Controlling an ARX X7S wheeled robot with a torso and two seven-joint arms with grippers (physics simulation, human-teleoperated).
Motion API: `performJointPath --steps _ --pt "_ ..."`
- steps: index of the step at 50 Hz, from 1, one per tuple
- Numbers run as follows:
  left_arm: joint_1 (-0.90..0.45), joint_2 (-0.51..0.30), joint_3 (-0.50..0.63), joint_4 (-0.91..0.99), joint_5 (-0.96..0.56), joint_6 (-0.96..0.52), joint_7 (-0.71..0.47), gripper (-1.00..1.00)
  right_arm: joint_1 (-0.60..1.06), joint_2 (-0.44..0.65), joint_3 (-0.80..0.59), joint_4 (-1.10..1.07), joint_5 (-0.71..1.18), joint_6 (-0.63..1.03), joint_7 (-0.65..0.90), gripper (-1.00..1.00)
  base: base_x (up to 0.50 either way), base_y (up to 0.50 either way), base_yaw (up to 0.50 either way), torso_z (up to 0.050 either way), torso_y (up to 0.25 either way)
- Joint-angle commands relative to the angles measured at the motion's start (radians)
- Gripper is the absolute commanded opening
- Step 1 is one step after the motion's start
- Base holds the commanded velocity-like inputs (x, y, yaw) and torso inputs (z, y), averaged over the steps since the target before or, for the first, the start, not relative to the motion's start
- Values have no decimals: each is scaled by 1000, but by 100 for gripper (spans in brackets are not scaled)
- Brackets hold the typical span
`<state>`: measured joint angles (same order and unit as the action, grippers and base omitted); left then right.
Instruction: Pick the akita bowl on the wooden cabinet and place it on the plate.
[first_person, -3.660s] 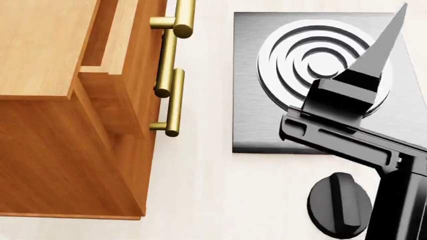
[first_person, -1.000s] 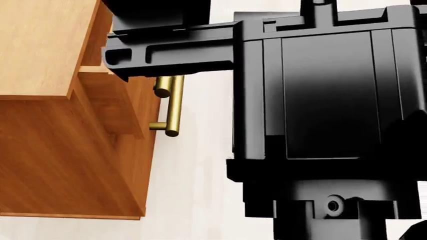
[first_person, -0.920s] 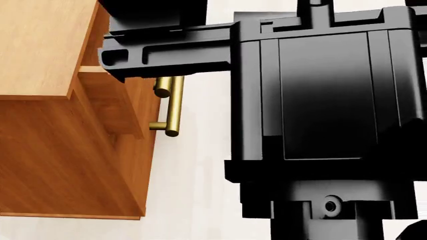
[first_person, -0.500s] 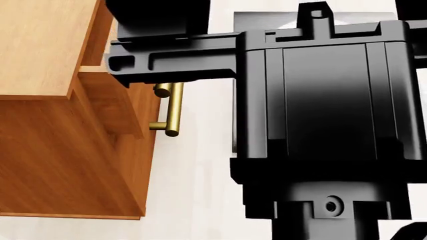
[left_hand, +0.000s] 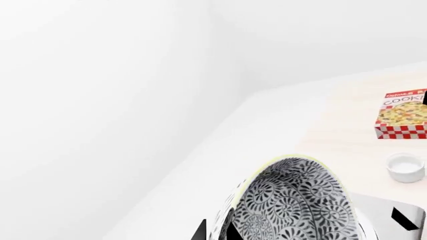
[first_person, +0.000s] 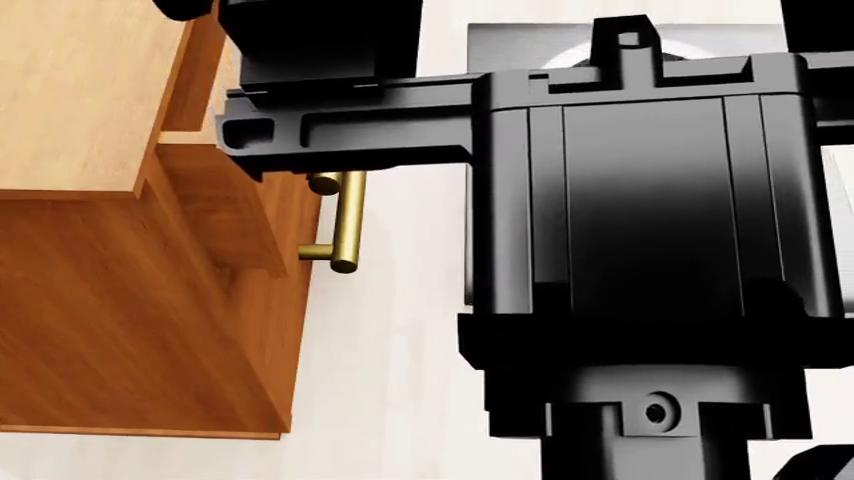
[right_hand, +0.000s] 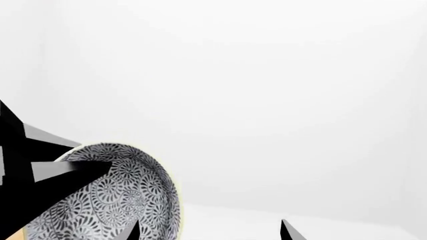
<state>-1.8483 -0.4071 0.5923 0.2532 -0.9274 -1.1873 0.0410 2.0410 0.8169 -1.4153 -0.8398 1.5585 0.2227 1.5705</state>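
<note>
Because the akita bowl (left_hand: 293, 200) hangs tilted with its rim pinched between the left gripper's (left_hand: 215, 233) fingers, 1 inside and 1 outside as far as I can judge, the carry should be slow, levelling the bowl before it goes down. The plate shows in 0 views, so I would find it before lowering. The right gripper (right_hand: 208, 232) hangs just beside the bowl, fingers spread around nothing. The bowl sits clear of the wooden cabinet (first_person: 120, 300).

Counted: 1 bowl, 1 cabinet, 1 cookie box (left_hand: 402, 116) and 1 small white cup (left_hand: 405, 167), both well beyond the left fingers.
</note>
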Motion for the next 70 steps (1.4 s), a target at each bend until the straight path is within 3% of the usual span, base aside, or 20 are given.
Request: performJointPath --steps 1,30,70 --pt "8 -11 -16 25 -7 7 -1 -100 -60 -7 58 2 -8 37 0 100 0 0 0 0 0" --pt "24 -31 -55 100 -88 11 16 -100 -203 -22 223 -2 -4 139 0 100 0 0 0 0 1" --pt "58 -52 -67 134 -124 30 8 -100 -290 -6 299 -60 -6 138 0 100 0 0 0 0 0"
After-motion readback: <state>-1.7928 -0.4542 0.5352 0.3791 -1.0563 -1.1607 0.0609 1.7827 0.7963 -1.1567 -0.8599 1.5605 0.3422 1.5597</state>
